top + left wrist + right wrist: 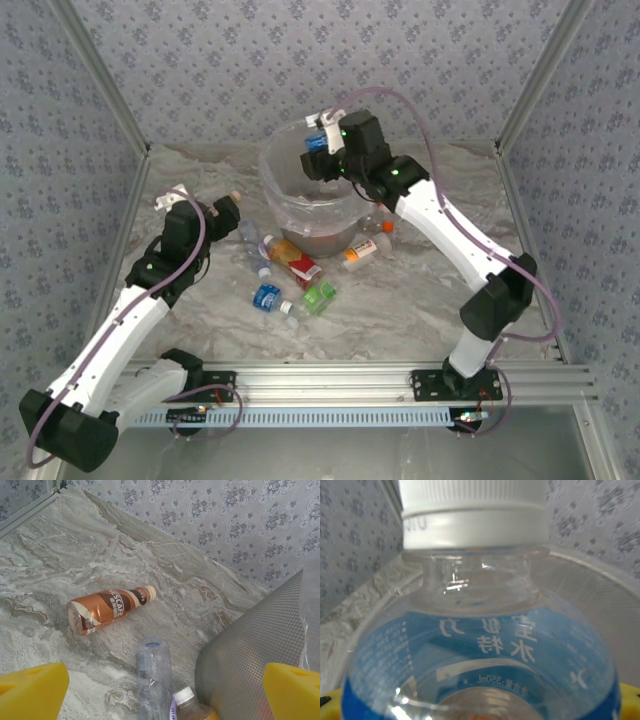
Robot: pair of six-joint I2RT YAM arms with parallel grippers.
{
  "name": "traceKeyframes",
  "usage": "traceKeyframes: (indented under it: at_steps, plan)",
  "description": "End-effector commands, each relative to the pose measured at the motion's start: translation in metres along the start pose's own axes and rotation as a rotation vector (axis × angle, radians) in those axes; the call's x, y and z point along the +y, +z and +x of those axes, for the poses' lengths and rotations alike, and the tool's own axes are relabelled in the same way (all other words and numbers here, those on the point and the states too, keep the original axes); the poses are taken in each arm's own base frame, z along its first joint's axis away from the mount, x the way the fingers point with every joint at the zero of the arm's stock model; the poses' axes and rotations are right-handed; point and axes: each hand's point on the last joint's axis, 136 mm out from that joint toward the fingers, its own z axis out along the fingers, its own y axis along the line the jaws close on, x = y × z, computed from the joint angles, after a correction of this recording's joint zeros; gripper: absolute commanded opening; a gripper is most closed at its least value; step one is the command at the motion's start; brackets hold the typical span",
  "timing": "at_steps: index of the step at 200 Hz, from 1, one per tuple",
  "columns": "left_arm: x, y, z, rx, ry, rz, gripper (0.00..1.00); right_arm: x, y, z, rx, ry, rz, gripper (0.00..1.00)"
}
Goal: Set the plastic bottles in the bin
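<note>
My right gripper (322,152) is shut on a clear blue-label bottle (316,142) and holds it over the far rim of the bin (283,205), a big translucent bucket. In the right wrist view that bottle (480,645) with its white cap sits right against the lens. My left gripper (225,212) stands open, left of the bin and above the table. Between and beyond its yellow fingertips (30,690) lie a clear bottle (154,675) and a white-capped bottle (192,705). A brown-label bottle (107,609) lies farther off.
In front of the bin lie several more bottles: a red-orange one (292,260), a blue-label one (267,297), a green one (320,297) and an orange-capped one (360,250). The bin wall (250,650) stands close on the right of my left gripper. Patterned walls enclose the table.
</note>
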Motion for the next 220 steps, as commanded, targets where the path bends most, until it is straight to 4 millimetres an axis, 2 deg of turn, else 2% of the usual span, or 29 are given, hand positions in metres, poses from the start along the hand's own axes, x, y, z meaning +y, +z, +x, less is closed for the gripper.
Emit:
traceKeyframes:
  at_steps: [1,22,34,59,135,184,220]
  plan:
    - [0.006,-0.004,-0.005,-0.025,0.018,-0.018,0.99,-0.003,0.013,0.025,0.142,-0.061,0.044,0.64]
    - [0.007,-0.003,-0.004,-0.023,0.019,-0.019,0.99,-0.004,0.028,0.033,0.203,-0.069,0.082,0.64]
    - [0.007,-0.001,-0.003,-0.022,0.020,-0.021,1.00,-0.007,0.042,0.045,0.249,-0.088,0.128,0.64]
    - [0.008,0.001,0.000,-0.017,0.016,-0.023,1.00,-0.011,0.056,0.062,0.327,-0.125,0.211,0.65]
    - [0.007,0.012,0.010,0.019,0.023,-0.029,0.99,-0.016,0.072,0.095,0.441,-0.158,0.255,0.73]
    - [0.008,0.014,0.012,0.030,0.021,-0.039,0.99,-0.010,0.065,0.088,0.420,-0.145,0.236,0.83]
    - [0.013,0.018,0.015,0.030,0.018,-0.051,0.99,-0.003,0.042,0.055,0.292,-0.129,0.244,0.86]
